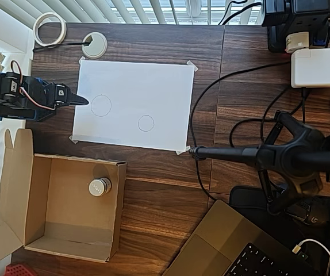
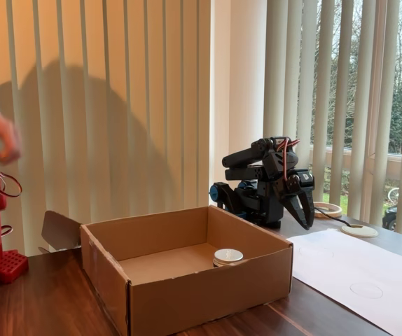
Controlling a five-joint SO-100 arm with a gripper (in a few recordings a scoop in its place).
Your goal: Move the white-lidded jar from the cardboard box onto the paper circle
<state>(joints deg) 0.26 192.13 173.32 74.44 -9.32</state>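
Beside cardboard box (image 1: 67, 230), arm folded low, claw (image 1: 81, 100) pinched together, empty, tip at paper edge.

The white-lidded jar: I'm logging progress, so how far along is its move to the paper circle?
Nothing looks done yet. The white-lidded jar sits inside the cardboard box, near its far wall in the fixed view. The end effector is folded back at the paper's edge, holding nothing, fingers pointing down. Reaching in, grasping, lifting and placing on the smaller paper circle are all left.

Dark wood table (image 1: 153, 190): cardboard box (image 1: 15, 195), taped paper sheet (image 1: 142, 86), tape ring (image 1: 50, 29).
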